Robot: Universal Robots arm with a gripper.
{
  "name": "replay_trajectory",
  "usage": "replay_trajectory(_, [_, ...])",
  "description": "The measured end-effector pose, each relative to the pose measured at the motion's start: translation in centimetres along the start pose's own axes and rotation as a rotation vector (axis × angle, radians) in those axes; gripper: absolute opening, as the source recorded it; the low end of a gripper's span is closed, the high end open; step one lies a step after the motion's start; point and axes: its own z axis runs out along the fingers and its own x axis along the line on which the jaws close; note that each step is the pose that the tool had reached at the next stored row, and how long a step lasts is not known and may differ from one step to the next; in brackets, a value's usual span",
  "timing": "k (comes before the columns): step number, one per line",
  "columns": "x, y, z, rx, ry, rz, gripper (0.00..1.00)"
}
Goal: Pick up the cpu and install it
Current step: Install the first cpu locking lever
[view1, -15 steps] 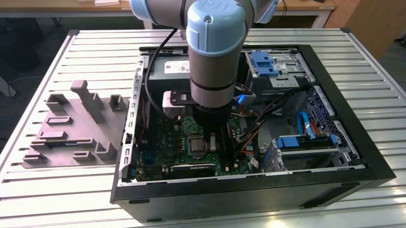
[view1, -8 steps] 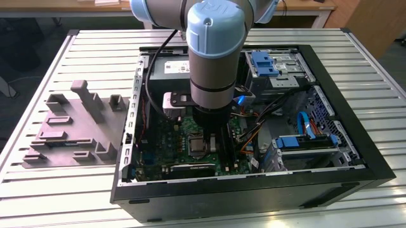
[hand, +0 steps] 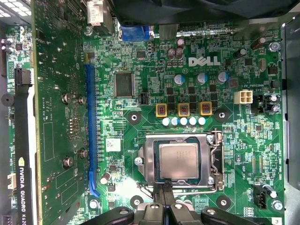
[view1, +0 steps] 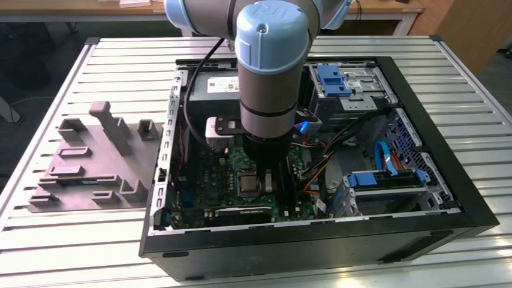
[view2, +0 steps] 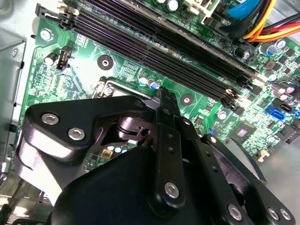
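Just beyond jaws, cpu (hand: 178,161) in socket (hand: 149,161)

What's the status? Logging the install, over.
Gripper low over motherboard, at socket edge. Cpu seated in socket, gripper not on it. Nothing in the way.

Pale silver cpu (hand: 178,161) on a green motherboard (hand: 225,84); black fingers (hand: 165,199).
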Motion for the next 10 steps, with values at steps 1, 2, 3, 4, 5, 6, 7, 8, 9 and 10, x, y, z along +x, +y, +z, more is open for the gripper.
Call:
replay_trajectory(1, [0.00,0.00,0.05,0.0000,-0.0001,0.000,0.11])
replay_trajectory(2, [0.02,0.00,0.11,0.0001,-0.0004,0.000,0.11])
replay_trajectory(3, [0.05,-0.01,0.15,0.0001,-0.0004,0.000,0.11])
replay_trajectory(4, [0.09,-0.01,0.11,-0.0004,0.0007,0.000,0.11])
replay_trajectory(5, [0.13,-0.01,0.15,-0.0006,0.0011,0.000,0.11])
replay_trajectory(6, [0.17,-0.01,0.24,-0.0002,0.0005,0.000,0.11])
replay_trajectory(7, [0.19,-0.01,0.32,0.0002,0.0000,0.000,0.11])
replay_trajectory(8, [0.20,0.00,0.37,0.0001,0.0001,0.000,0.11])
replay_trajectory(9, [0.19,0.00,0.45,0.0001,-0.0003,0.000,0.11])
replay_trajectory(10, [0.19,0.00,0.49,-0.0001,0.0000,0.000,0.11])
